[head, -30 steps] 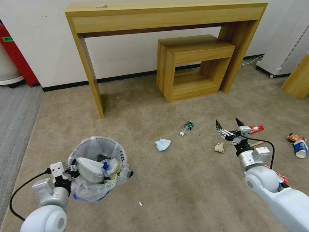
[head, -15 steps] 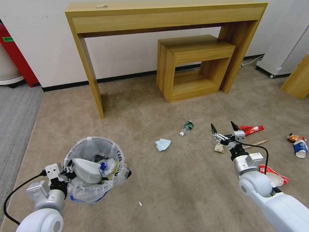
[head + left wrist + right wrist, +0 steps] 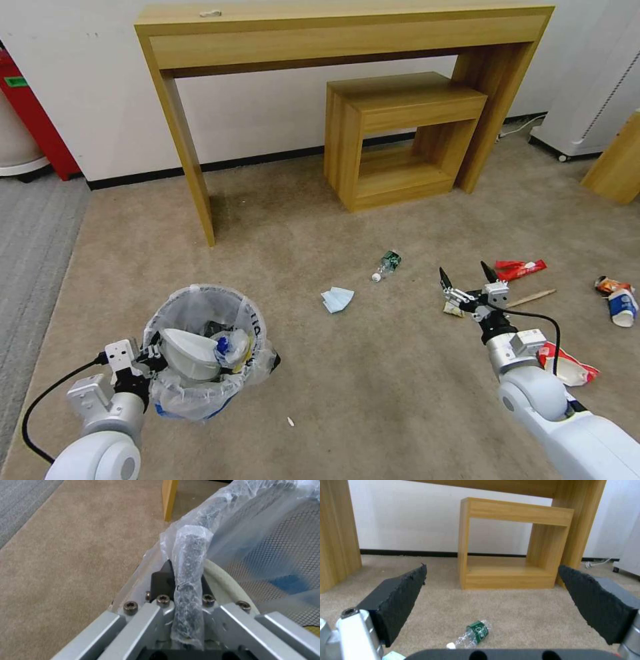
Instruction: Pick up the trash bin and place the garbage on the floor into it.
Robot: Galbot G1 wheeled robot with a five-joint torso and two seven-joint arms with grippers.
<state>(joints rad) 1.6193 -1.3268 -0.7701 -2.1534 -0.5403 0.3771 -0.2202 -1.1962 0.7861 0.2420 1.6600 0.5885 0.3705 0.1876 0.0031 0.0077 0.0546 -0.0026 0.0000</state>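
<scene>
The trash bin (image 3: pixel 207 347) sits low on the robot's left side, over the tan floor (image 3: pixel 373 393). It has a thin white plastic bag inside. In the bin are a white slipper (image 3: pixel 190 350) and some crumpled bits with blue and yellow on them. The left gripper (image 3: pixel 148 355) is pinching the near rim of the bin. In the left wrist view its fingers are squeezed tight on the rim (image 3: pixel 188 580), with the bag wrapped over it.

The right gripper (image 3: pixel 468 279) is out in front on the robot's right side, above the floor. Its two black fingers (image 3: pixel 401 597) are spread wide apart and nothing is between them. In the head view it is just over a small crumpled wrapper (image 3: pixel 452 309).

More garbage lies on the floor. A clear bottle (image 3: pixel 387 264) with a green label is ahead of the right gripper and a bit to its left. A blue face mask (image 3: pixel 337 299) lies between the bin and the bottle. A red packet (image 3: pixel 520 268) and a wooden stick (image 3: pixel 532 297) are just to the right of the gripper. A paper cup and an orange wrapper lie far to the right. A red and white wrapper (image 3: pixel 567 365) is near the right arm.

A tall wooden table (image 3: pixel 333 40) and a small wooden shelf (image 3: pixel 400 133) stand by the wall behind.
</scene>
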